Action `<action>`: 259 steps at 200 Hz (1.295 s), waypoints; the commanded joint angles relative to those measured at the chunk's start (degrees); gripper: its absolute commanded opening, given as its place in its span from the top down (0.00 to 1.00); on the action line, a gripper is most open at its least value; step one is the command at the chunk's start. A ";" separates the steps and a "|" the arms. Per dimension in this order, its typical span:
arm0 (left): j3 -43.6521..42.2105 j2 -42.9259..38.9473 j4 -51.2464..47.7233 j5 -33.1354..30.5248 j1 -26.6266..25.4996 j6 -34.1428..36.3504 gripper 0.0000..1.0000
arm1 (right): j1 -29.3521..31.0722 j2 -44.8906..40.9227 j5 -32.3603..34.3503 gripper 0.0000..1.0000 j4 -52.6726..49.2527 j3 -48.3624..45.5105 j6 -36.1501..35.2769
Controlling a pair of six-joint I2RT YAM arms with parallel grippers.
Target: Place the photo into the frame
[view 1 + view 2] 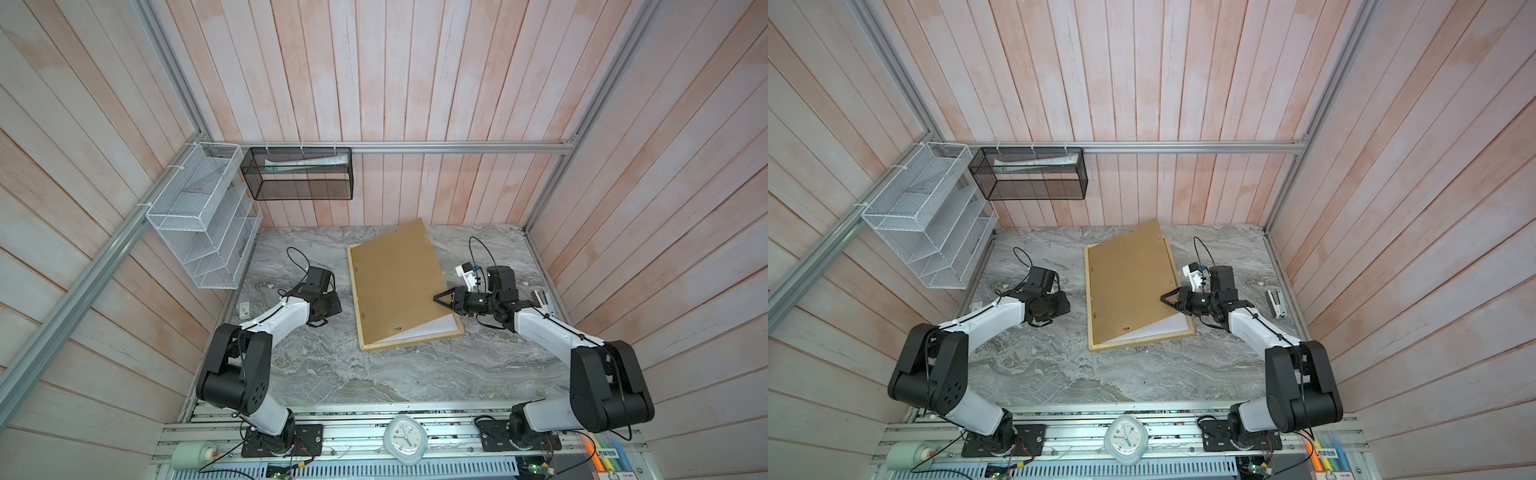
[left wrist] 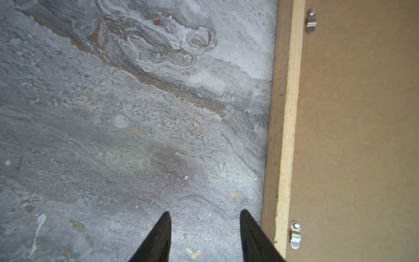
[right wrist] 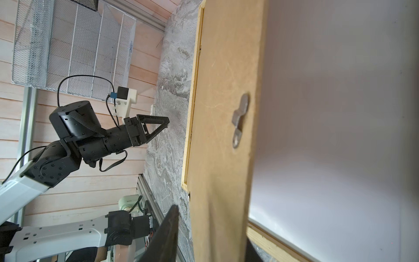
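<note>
Left gripper (image 2: 205, 212) hung open; right gripper (image 1: 437, 299) gaped, 2 jaws around the tilted brown backing board (image 1: 395, 282) (above white-backed photo (image 1: 432, 328), pale-wood rectangular frame (image 1: 411, 343)).

In both top views soft, even light is falling from overhead, and the table (image 1: 332, 374) is showing only faint shadows under the arms. The wide lens is bending the wall planks (image 1: 83, 124) toward the edges. Ahead of the left gripper (image 2: 205, 212) the marble is looking slightly soft, with a pale sheen just past the fingertips. At the right gripper (image 1: 436, 300) I am getting heavy blur: the brown board (image 3: 222, 113) and its metal clip (image 3: 240, 120) are sitting too close to the lens, and the white sheet (image 3: 328, 113) beyond is washing out.
</note>
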 commanded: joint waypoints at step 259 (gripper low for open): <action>3.53 2.42 2.60 2.59 -1.22 -1.77 0.46 | -0.28 -3.80 25.82 0.50 -18.00 5.64 -9.98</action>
